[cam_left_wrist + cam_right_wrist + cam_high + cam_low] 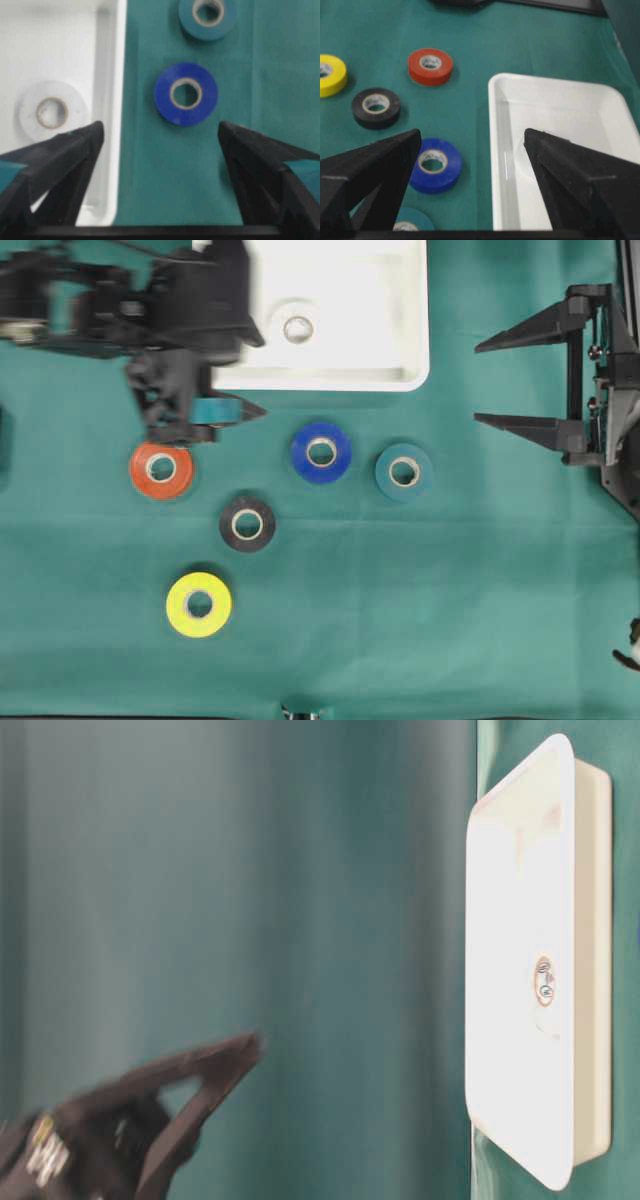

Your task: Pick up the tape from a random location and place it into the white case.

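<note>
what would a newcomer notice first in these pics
Five bright tape rolls dot the green cloth: orange roll, black roll, yellow roll, blue roll, teal roll. Above them, the white case already holds a white roll, its left edge under the open left claw.

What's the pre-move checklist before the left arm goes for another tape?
1. Left gripper open and empty: ok.
2. Right gripper open, parked clear at the right edge: ok.
3. White tape lying flat inside the white case: ok.
4. Loose tapes on the cloth, flat and apart: orange, black, yellow, blue, teal: ok.
5. Blue tape between the left fingers in the wrist view, but ahead of the tips: not ok yet for closing.
6. Left gripper height above the cloth: well clear.
</note>
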